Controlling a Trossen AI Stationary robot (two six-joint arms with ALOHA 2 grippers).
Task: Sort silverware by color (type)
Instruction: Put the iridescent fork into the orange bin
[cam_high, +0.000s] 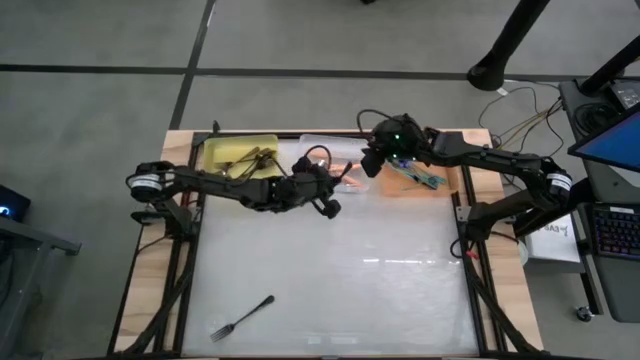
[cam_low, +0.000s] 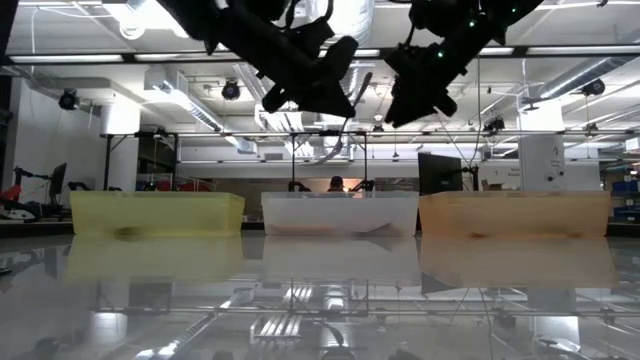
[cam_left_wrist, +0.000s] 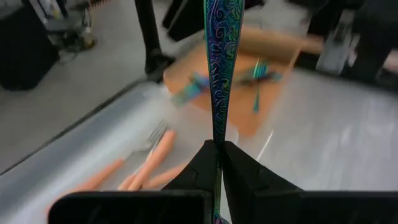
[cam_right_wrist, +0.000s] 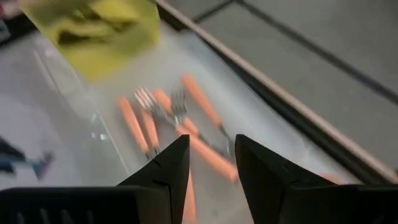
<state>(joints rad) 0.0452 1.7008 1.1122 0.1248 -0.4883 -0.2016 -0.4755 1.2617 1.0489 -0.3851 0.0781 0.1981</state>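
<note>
My left gripper (cam_left_wrist: 217, 155) is shut on a teal-blue fork with a patterned, iridescent handle (cam_left_wrist: 219, 74). It hovers over the table just in front of the clear tray (cam_high: 310, 145). Orange-handled forks (cam_right_wrist: 186, 124) lie in that tray. My right gripper (cam_right_wrist: 211, 155) is open and hangs above them (cam_high: 372, 160). More teal-blue forks (cam_high: 420, 177) lie in the orange tray (cam_high: 445, 180), and black forks (cam_high: 250, 160) in the yellow tray (cam_high: 225, 150). One black fork (cam_high: 243, 318) lies flat near the table's near-left corner. My left gripper pinches the teal-blue fork's handle (cam_left_wrist: 217, 134) between its two fingers. The long patterned stretch of the handle sticks out beyond the fingertips. The fork's other end is hidden behind the fingers. The fork is lifted clear of the table (cam_low: 362, 88).
The yellow (cam_low: 155, 212), clear (cam_low: 340, 212) and orange (cam_low: 515, 212) trays stand side by side along the far edge. Both arms crowd together over the middle tray. The glossy table surface (cam_high: 330, 290) stretches open toward the near edge. Cables and a keyboard lie beyond the table's right side.
</note>
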